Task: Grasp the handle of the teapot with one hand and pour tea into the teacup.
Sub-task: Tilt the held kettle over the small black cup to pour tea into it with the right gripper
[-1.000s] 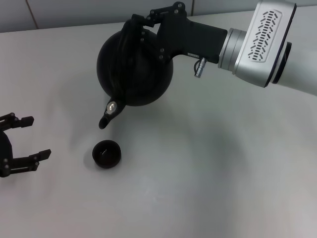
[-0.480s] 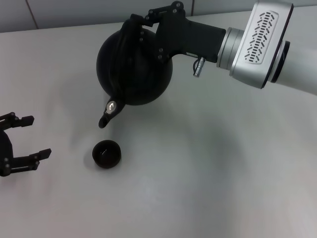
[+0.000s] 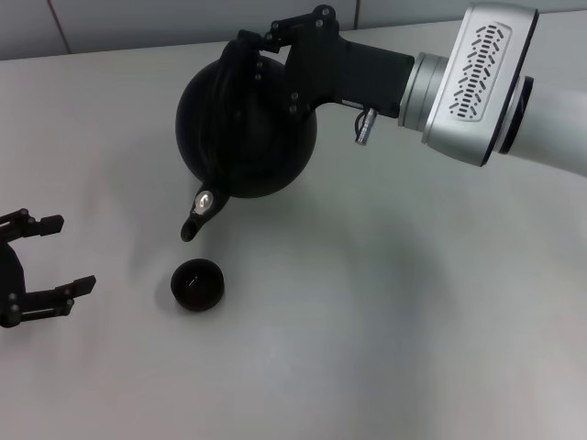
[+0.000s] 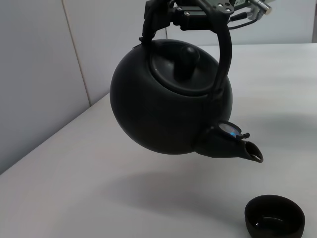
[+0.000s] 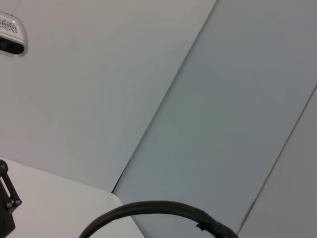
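My right gripper (image 3: 246, 57) is shut on the black hoop handle (image 4: 221, 49) of the round matte-black teapot (image 3: 246, 128) and holds it in the air, tilted with its spout (image 3: 196, 216) pointing down. The spout tip hangs just above and behind the small dark teacup (image 3: 197, 284) on the table. The left wrist view shows the teapot (image 4: 168, 104) lifted, its spout (image 4: 233, 146) above the teacup (image 4: 275, 218). My left gripper (image 3: 41, 266) is open and empty, parked at the left edge, left of the cup.
The pale table (image 3: 385, 321) spreads in front and to the right. A grey panelled wall (image 3: 138, 23) stands behind the table. The right arm's silver forearm (image 3: 477, 82) reaches in from the upper right.
The teapot has shifted slightly to the left and tipped a little more, the spout tip moving with it. The left gripper and the teacup have not moved.
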